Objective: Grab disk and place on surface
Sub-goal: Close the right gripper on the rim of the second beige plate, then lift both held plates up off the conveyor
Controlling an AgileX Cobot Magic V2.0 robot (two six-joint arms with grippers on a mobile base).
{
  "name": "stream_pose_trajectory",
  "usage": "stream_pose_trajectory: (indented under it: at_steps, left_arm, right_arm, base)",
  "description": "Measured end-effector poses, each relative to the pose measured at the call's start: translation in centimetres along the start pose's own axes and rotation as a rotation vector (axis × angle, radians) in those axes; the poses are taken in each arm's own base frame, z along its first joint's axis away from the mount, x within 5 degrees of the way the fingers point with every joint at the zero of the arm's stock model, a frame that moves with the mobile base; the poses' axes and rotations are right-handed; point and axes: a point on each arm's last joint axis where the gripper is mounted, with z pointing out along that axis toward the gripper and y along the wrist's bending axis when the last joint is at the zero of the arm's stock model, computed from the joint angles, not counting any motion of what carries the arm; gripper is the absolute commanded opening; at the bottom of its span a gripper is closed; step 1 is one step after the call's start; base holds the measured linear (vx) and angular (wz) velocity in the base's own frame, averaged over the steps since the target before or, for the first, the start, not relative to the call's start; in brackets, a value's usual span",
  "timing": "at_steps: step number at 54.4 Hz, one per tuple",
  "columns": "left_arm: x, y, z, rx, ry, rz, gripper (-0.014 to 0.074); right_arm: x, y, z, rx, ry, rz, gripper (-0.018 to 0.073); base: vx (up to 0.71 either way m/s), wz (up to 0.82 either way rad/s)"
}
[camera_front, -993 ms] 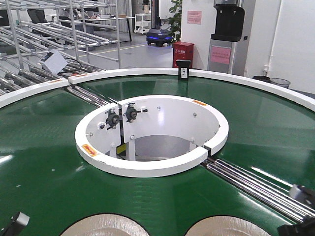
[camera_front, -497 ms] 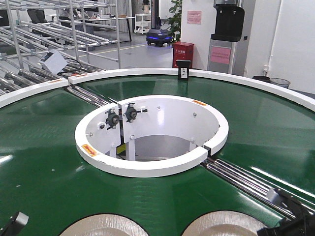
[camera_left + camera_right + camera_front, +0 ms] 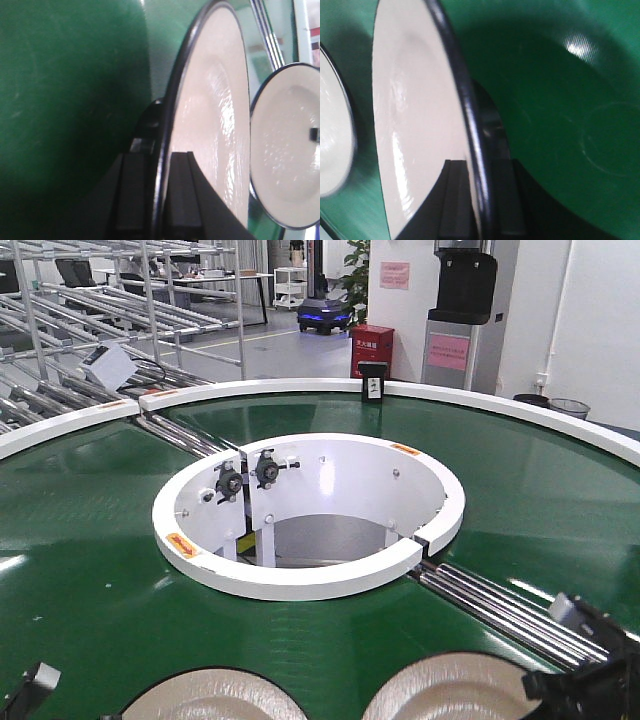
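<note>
Two beige disks with thin black rims lie side by side on the green belt at the bottom of the front view: the left disk (image 3: 215, 698) and the right disk (image 3: 450, 685). My left gripper (image 3: 159, 195) is shut on the left disk (image 3: 210, 115). One finger (image 3: 132, 200) sits under the rim and the other finger (image 3: 180, 195) on top. My right gripper (image 3: 479, 200) is shut on the rim of the right disk (image 3: 415, 115) in the same way. Each wrist view shows the other disk (image 3: 287, 150) (image 3: 332, 140) beside. The surface is in view.
The green conveyor belt (image 3: 90, 540) circles a raised white inner ring (image 3: 300, 580) with an open well. Steel rollers (image 3: 520, 610) cross the belt just beyond the right disk. A white outer rim (image 3: 250, 388) and a small black box (image 3: 373, 380) stand at the far edge.
The right disk has shifted left and further up into view, with the right gripper moving in along with it. The left gripper has edged slightly up at the bottom left corner.
</note>
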Motion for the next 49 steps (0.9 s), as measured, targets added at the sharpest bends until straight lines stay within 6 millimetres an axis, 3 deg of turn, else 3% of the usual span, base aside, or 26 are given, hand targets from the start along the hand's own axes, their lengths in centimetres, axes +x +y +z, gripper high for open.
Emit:
stream_pose_trajectory:
  at_steps: [18, 23, 31, 39, 49]
  left_arm:
    - [-0.5, -2.0, -1.3, 0.029, -0.041, 0.014, -0.0001]
    - [-0.7, -3.2, -2.1, 0.045, -0.069, 0.006, -0.0001]
    - [-1.0, -5.9, -4.0, 0.087, -0.130, 0.001, -0.0001]
    - [-1.8, -9.2, -5.4, 0.123, -0.193, 0.013, -0.0001]
    - [-1.9, -11.7, -5.1, 0.109, -0.230, 0.004, -0.0001]
  right_arm:
    - [-3.1, 7.6, -8.7, -0.096, -0.267, 0.021, -0.0008]
    - [-3.8, 9.9, -10.0, -0.130, -0.272, -0.005, -0.0008]
    - [-4.2, 13.5, -9.9, -0.173, -0.271, -0.051, -0.0008]
    - [-3.8, 16.9, -8.0, -0.227, -0.260, -0.084, -0.0008]
    - [-3.4, 19.9, -6.7, -0.300, -0.274, -0.096, -0.0008]
  base:
    - [0.00, 0.00]
    - [0.00, 0.00]
    - [0.00, 0.00]
    - [0.00, 0.00]
    - [0.00, 0.00]
